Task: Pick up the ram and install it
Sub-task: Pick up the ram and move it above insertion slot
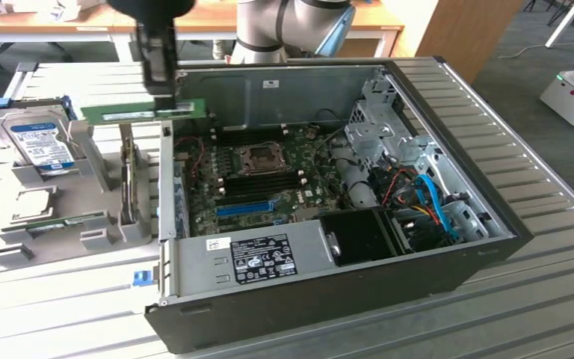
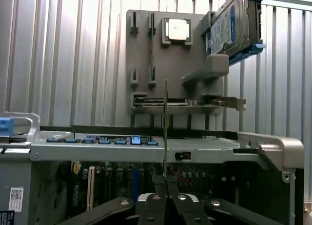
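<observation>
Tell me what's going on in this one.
The arm's gripper is shut on the ram and holds it in the air, above the edge of the open case on the exterior view's left. The ram is clear of the grey holder, where a hard drive stands. It is not yet in a slot on the motherboard, which lies below inside the case.

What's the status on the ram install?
Gripper shut on the ram. Ram held level in the air, over the case wall on the exterior view's left. Not in the motherboard yet. Open case looks unobstructed.
</observation>
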Available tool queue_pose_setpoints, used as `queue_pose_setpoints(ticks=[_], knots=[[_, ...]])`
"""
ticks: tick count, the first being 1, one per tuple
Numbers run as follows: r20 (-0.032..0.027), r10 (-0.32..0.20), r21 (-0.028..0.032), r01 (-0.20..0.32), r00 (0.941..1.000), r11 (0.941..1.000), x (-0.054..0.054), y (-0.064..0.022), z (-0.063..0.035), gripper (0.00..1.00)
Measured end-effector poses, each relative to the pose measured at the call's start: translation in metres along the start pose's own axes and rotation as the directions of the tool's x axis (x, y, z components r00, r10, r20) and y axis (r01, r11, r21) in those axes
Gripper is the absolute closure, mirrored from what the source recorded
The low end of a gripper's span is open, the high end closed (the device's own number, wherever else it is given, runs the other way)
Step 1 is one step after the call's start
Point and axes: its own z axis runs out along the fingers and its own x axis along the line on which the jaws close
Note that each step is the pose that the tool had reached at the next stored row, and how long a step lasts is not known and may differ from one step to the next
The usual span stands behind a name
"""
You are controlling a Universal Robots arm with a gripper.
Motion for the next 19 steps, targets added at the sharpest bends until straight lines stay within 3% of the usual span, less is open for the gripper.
queue_pose_setpoints(ticks=[19], knots=[[-0.0001,0.000,-0.0001,0.000,1.0000,1.0000,0.002,-0.0819,-0.0038,0.88]])
